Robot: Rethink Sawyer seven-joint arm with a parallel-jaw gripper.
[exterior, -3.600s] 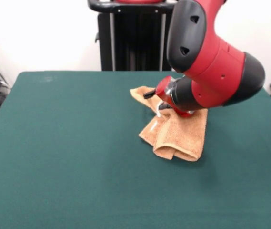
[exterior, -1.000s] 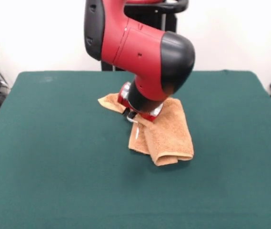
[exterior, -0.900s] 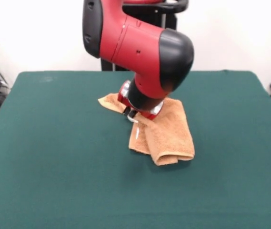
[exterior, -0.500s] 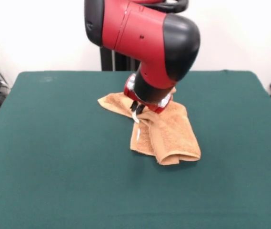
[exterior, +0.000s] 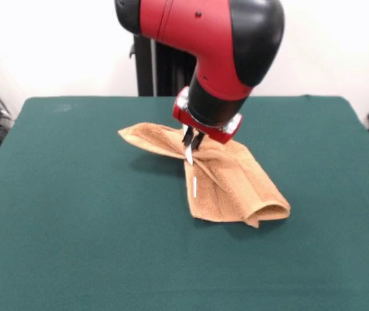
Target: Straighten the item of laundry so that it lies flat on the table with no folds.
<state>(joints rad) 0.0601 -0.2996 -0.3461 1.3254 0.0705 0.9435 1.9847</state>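
Item: rumpled orange-tan terry-cloth towel [exterior: 226, 184], lying folded on the dark green felt table [exterior: 74, 227], one corner lifting off the surface. Red-and-black arm's gripper [exterior: 191, 148] apparently pinching the towel's raised middle, fingers close together

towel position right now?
Front view: the towel sits around the table's middle, slightly right, pinched and partly lifted by the gripper.
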